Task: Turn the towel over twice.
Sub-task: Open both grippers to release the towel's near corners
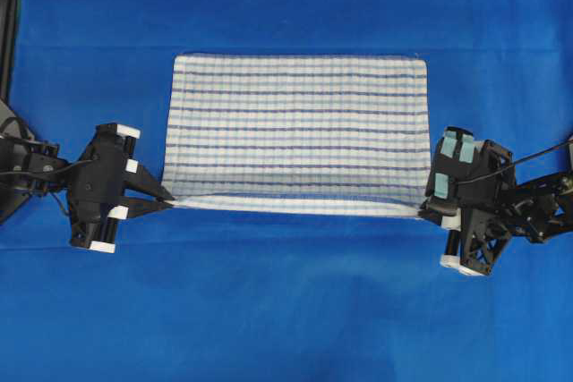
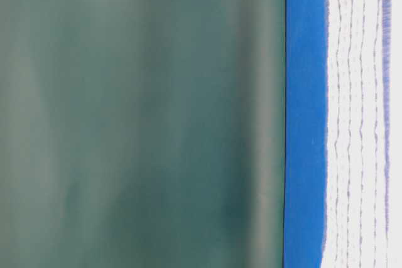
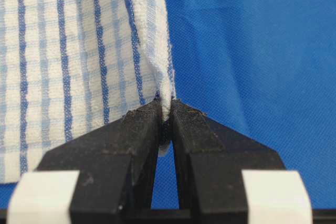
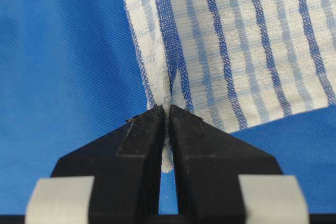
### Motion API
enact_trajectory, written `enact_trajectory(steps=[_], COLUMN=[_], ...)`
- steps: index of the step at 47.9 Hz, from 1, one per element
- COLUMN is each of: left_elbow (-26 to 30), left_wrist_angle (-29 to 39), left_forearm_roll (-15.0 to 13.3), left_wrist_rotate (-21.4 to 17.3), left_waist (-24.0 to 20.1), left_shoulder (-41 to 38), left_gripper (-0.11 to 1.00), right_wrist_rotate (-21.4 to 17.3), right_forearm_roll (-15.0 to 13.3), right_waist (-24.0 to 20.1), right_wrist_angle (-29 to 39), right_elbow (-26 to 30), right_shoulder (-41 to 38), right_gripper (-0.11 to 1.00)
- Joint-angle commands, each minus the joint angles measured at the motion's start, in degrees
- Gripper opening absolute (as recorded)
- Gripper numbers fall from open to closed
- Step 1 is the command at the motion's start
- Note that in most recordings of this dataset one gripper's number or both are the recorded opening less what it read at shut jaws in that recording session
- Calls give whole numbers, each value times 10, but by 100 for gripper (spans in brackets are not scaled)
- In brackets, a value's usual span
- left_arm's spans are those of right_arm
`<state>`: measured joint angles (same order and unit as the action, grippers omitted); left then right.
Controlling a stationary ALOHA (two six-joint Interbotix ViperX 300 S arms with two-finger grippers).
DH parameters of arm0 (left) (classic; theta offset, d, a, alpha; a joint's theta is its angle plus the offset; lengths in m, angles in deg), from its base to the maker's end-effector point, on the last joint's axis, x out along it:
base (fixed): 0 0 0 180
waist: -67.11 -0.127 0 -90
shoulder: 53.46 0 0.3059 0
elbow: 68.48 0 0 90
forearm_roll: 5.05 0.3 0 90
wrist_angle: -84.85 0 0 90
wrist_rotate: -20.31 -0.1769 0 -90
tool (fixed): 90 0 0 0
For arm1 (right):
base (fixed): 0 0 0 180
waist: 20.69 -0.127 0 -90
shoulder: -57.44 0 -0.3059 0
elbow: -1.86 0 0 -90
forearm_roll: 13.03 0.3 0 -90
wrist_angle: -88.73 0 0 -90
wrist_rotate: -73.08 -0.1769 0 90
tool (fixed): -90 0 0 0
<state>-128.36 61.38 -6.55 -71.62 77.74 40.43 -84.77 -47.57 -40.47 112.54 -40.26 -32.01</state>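
Left gripper (image 1: 168, 202), right gripper (image 1: 424, 213): jaws clenched on towel (image 1: 300, 127) near corners. Lift evenly, keep edge taut, sweep over far edge.

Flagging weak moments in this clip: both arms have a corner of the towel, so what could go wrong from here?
1. The left gripper and right gripper each pinch only a small tip of the towel; a corner might slip out mid-flip.
2. The near edge is stretched taut between them, so uneven travel could tug it free.
3. The blue sheet lies some way below the jaws and might get dragged if they dip.
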Motion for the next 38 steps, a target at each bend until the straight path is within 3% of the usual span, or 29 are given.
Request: enact_trajectory(steps=[1,18,26,29,38], left_elbow=[16,42,51,52,55], left_wrist_angle=[11,80,82,83,123], left_forearm_roll=[-1,-1,-1,-1,-1], left_wrist_rotate=[1,3,4,4,3], left_waist=[3,3,3,4,15], left_shoulder=[-1,4,23,31,66], left_gripper=[5,5,5,16,71], right_wrist_rotate=[0,0,0,1,10], right_forearm_roll=[1,-4,-4,-4,-7], right_waist=[-4,5,5,5,5], right_wrist_angle=[-2,-2,2,2,9], right_elbow=[5,11,17,19,29], right_shoulder=[1,-3,-5,-5,5], right_gripper=[7,8,55,63,56])
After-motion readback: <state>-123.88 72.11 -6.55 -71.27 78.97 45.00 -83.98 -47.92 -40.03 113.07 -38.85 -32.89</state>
